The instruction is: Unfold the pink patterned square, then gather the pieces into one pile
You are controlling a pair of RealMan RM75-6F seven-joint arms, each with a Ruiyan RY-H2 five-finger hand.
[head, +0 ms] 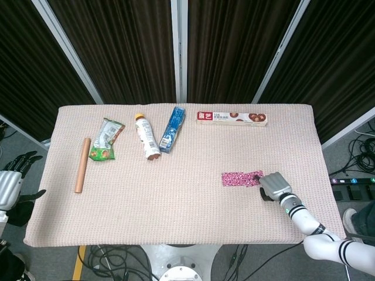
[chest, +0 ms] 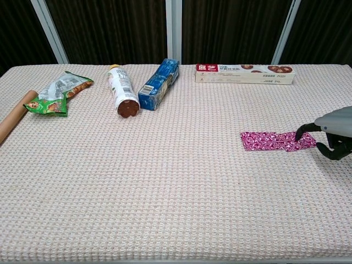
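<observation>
Pink patterned square (chest: 276, 141) lay as a flat strip on the counter's (head: 176, 199) right side, thin, limp, light, likely to slide and crease. Right robot hand (chest: 335, 132) had a fingertip on its right end; that free edge looked the best hold. Left robot hand (head: 13, 181) hung spread off the counter. Bottle (head: 147, 136), snack bag (head: 106, 138), boxes sat well apart, nothing blocking.

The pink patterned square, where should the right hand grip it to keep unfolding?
Probably the right end of the pink patterned square, from the robot's right. It lies flat as a strip across the table, and the right hand has a fingertip there.
</observation>
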